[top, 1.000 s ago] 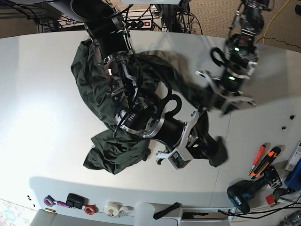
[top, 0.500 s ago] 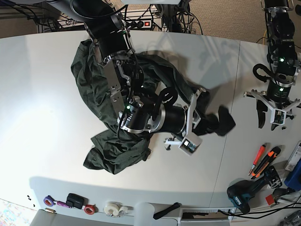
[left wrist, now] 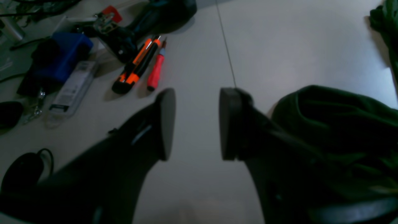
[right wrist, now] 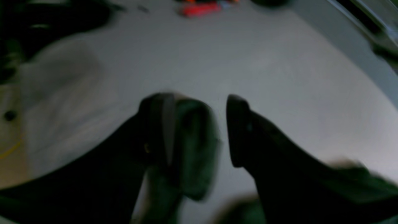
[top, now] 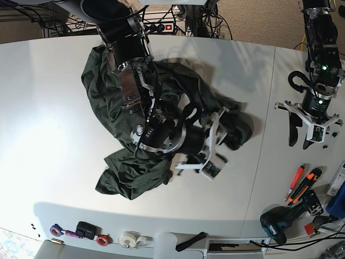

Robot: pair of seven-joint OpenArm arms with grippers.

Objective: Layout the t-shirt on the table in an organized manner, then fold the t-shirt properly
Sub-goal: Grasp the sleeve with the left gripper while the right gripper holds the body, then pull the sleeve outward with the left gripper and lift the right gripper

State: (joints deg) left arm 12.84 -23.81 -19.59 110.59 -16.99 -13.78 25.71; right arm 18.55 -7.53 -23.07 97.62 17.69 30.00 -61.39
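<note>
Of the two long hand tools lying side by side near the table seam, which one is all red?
The thinner tool, lying nearer the seam. Its neighbour is orange and black and thicker.

Base view: overhead, looking almost straight down, far enough to take in most of the table [top: 48, 108], both arms, and the tool clutter at 4–5 o'clock.

Left wrist view: mounted behind the left gripper [left wrist: 194, 124], low and close, angled down across the tabletop; orange-handled tools [left wrist: 136, 67] at 11 o'clock, also seen in base view [top: 302, 186]. The table seam [left wrist: 226, 49] runs toward 12 o'clock.

Right wrist view: behind the right gripper [right wrist: 199, 130], very close, blurred, aimed down at white table. Both wrist views share t-shirt [top: 108, 102] fabric with base.
</note>
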